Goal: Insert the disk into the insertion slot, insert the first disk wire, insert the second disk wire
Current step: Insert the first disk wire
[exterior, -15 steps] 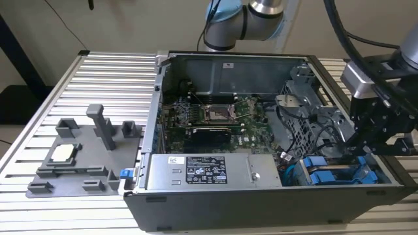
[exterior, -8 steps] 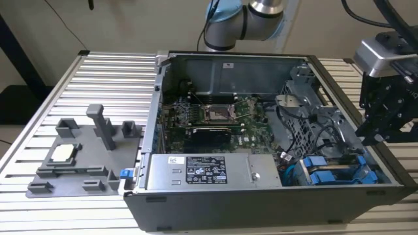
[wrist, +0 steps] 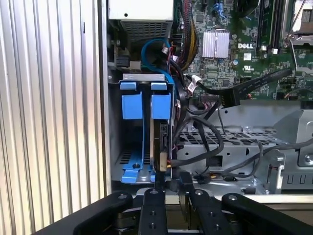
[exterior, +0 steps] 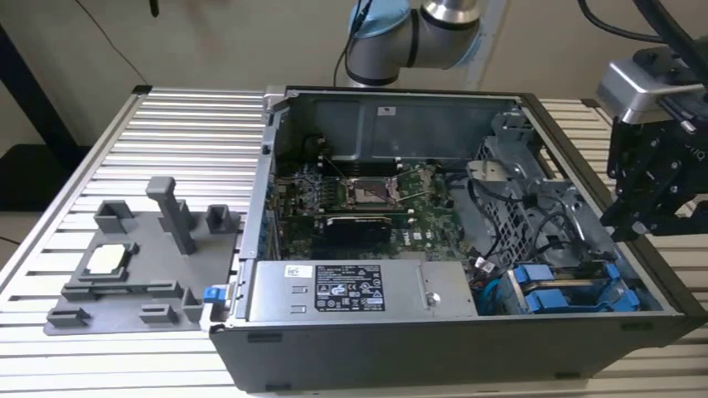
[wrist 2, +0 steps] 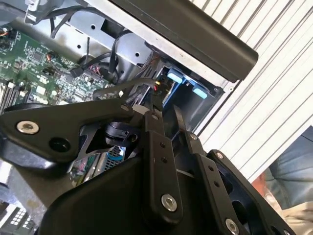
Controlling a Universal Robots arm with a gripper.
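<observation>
Disk (wrist: pixel 160 134) in its blue carrier stands on edge in the drive bay (exterior: pixel 559 292), seated in its slot beside a second blue carrier (wrist: pixel 132 105). Going across the exterior view from its left, we see a grey fixture tray (exterior: pixel 116 311) lying on the slatted table (exterior: pixel 188 124). Next comes the open computer case (exterior: pixel 443 350) with its motherboard (exterior: pixel 366 195) and labelled power supply (exterior: pixel 348 290). The bay sits in the case's corner at the exterior view's right. Above the case wall on that side hangs the gripper (exterior: pixel 636 224). In the first wrist view its fingers (wrist: pixel 159 176) stand a little apart with nothing between them, their tips close to the disk's end. Black wires (wrist: pixel 210 142) run just beside the disk; we cannot tell whether any is plugged into it.
</observation>
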